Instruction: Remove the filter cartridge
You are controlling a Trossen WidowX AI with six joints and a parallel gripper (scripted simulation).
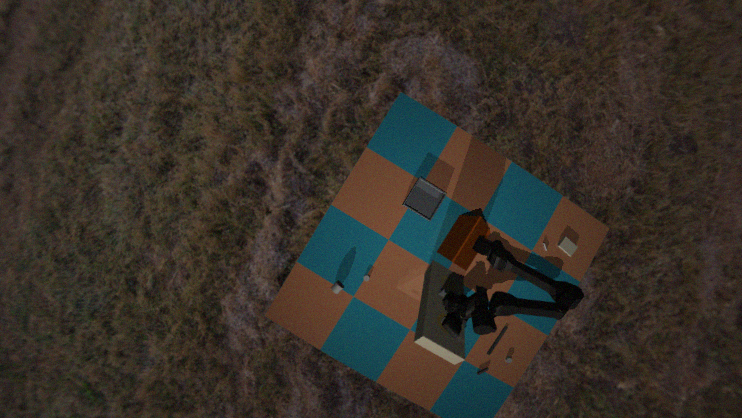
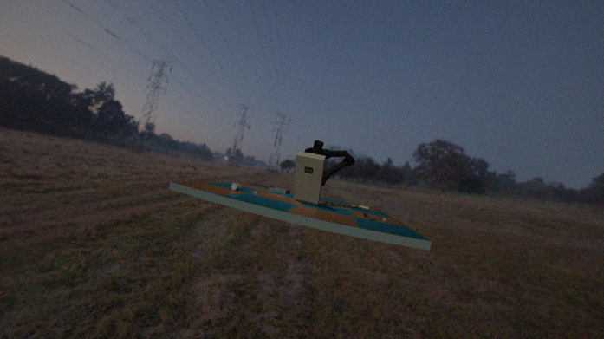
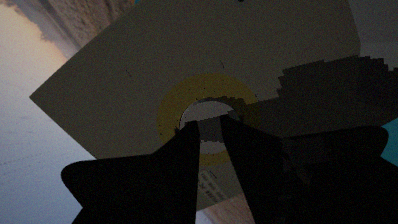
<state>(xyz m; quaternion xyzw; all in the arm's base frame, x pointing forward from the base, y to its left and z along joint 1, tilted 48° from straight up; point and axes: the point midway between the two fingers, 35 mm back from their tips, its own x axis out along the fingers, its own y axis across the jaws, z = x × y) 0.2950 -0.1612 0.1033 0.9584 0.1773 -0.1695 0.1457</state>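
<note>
Wrist view: the gripper (image 3: 210, 131), nearly closed, pinches the filter cartridge (image 3: 210, 117) seated inside the yellow ring (image 3: 172, 107) on the service panel (image 3: 125, 85). Open sky lies at nine o'clock; the panel's edge runs at three o'clock.

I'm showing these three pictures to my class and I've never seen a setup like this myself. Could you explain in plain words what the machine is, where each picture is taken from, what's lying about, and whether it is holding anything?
The machine is one black robot arm with a two-fingered gripper. The top view looks straight down on a checkered platform in a field. The exterior view sees it from far off at ground level. The wrist view looks along the gripper's own fingers. On the platform stand a pale upright service panel, a grey tray, an orange block and some small bits too tiny to name. The gripper is shut on the round filter cartridge, the pale disc inside the yellow ring on the panel's face. Whether it has come out at all cannot be seen.
</note>
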